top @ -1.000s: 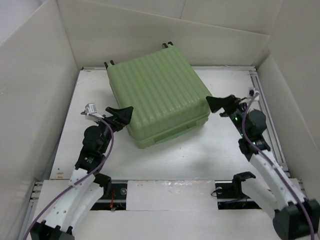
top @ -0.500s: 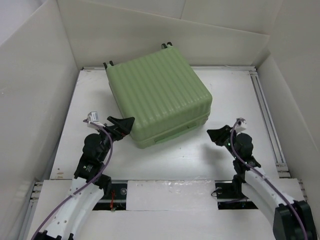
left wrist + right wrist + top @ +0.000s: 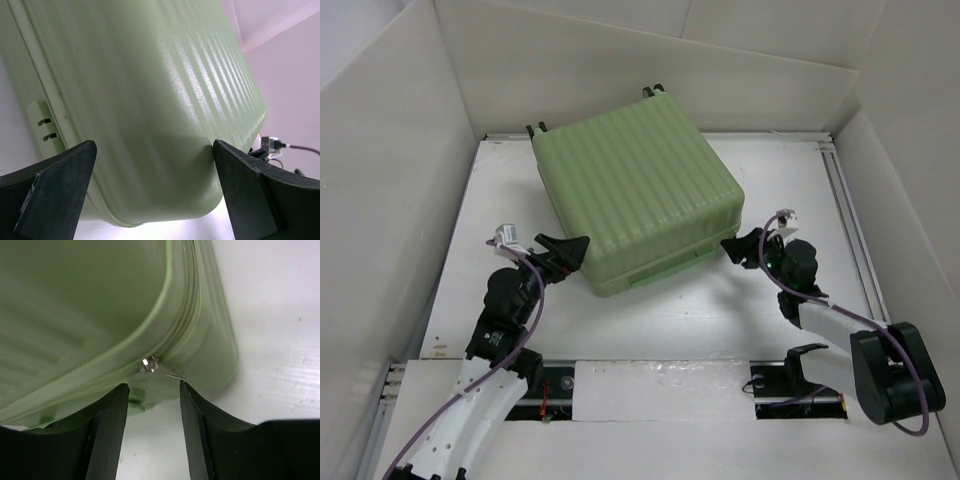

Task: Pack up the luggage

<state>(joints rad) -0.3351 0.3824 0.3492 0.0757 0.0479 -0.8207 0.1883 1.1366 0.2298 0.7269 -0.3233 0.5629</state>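
The luggage (image 3: pixel 635 195) is a pale green ribbed suitcase that lies flat and closed at the middle back of the table, its small black wheels (image 3: pixel 655 91) at the far edge. My left gripper (image 3: pixel 566 250) is open at its near left corner. In the left wrist view the gripper (image 3: pixel 154 145) has its jaws spread wide around the shell (image 3: pixel 150 100). My right gripper (image 3: pixel 734 250) is open at the near right corner. In the right wrist view the gripper (image 3: pixel 152 387) sits just below the silver zipper pull (image 3: pixel 149 365), and one fingertip (image 3: pixel 186 390) almost touches the pull's thin tab.
White walls (image 3: pixel 400 150) enclose the white table (image 3: pixel 660 320) on three sides. A metal rail (image 3: pixel 850 220) runs along the right edge. A small green lock block (image 3: pixel 44 127) sits on the suitcase's left side.
My right arm came down at the suitcase's near right corner. My left gripper drew back slightly and has held still since.
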